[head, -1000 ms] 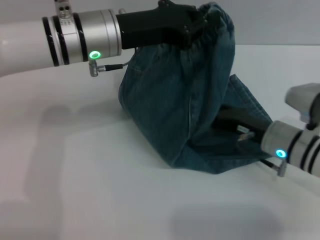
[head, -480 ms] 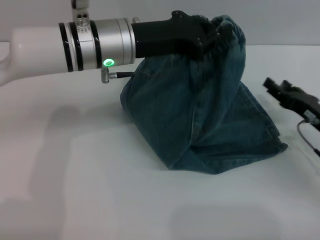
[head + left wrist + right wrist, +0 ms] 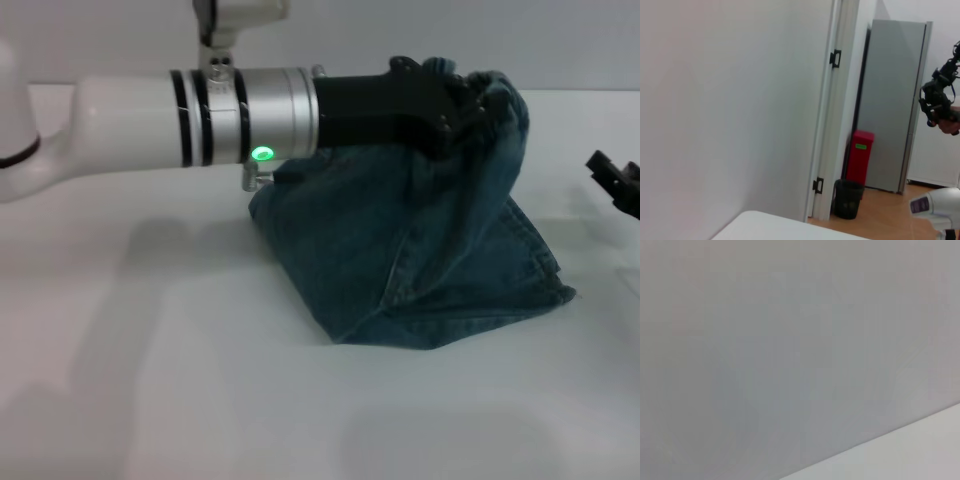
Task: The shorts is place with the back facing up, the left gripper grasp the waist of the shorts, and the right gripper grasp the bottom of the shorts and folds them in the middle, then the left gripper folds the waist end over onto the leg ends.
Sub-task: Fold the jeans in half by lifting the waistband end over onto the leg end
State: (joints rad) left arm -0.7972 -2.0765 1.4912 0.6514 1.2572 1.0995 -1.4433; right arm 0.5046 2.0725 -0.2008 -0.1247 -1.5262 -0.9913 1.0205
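The left gripper (image 3: 470, 105), jaws clenched on the shorts (image 3: 430, 260) waist, holds it lifted above the leg ends on the bench (image 3: 200, 400).

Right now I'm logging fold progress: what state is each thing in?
Shorts: waist lifted off the table, leg ends lying on it, second fold unfinished.
Left tool: shut on the waist, raised over the shorts.
Right tool: off the shorts, at the right edge of the head view.
Table: bearing the shorts.
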